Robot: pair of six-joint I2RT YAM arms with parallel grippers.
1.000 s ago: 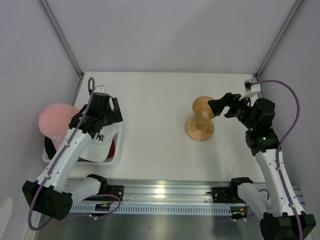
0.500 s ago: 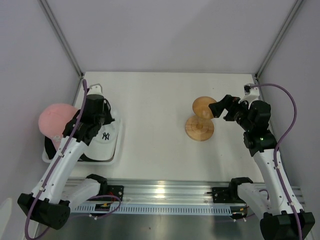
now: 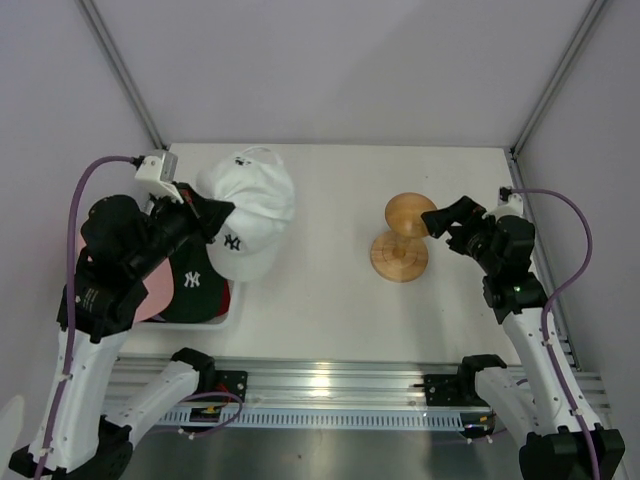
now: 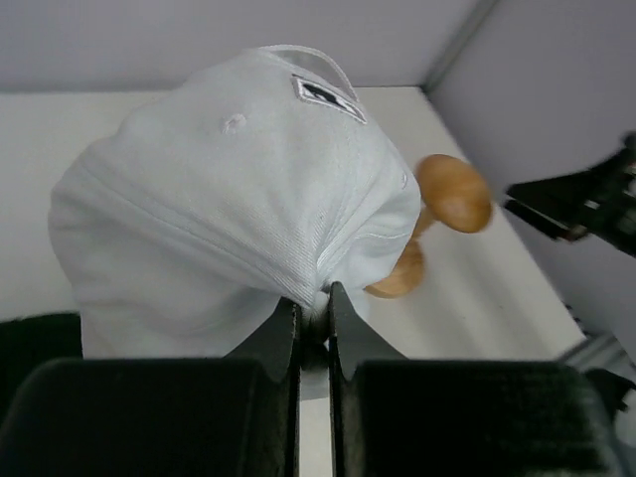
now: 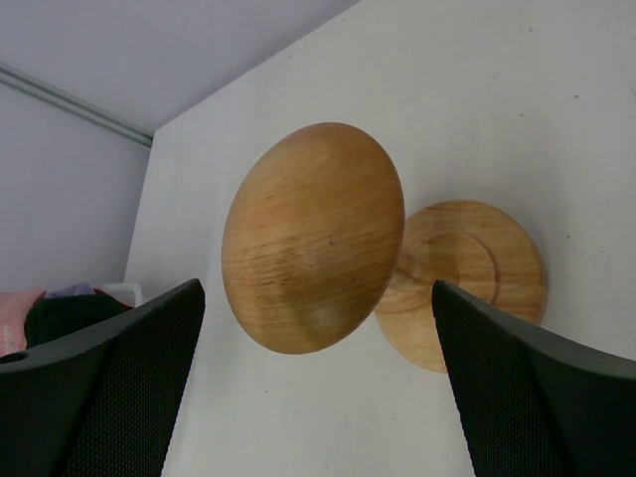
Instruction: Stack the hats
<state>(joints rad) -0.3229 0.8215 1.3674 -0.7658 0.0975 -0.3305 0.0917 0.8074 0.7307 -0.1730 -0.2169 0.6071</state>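
Observation:
My left gripper is shut on the fabric of a white hat with an NY logo, which hangs in the air beside the basket. In the left wrist view the white hat fills the middle, its cloth pinched between my fingertips. A black hat with an NY logo lies in the white basket, with a bit of a red hat and a pink hat beside it. My right gripper stands open beside the wooden stand, holding nothing.
In the right wrist view the stand's round top sits between my open fingers, and its base rests on the table. The stand also shows past the white hat. Side walls enclose the table.
My left gripper closed on the white hat in the basket and lifted it up and to the right. The black hat under it is now uncovered. The right arm barely moved.

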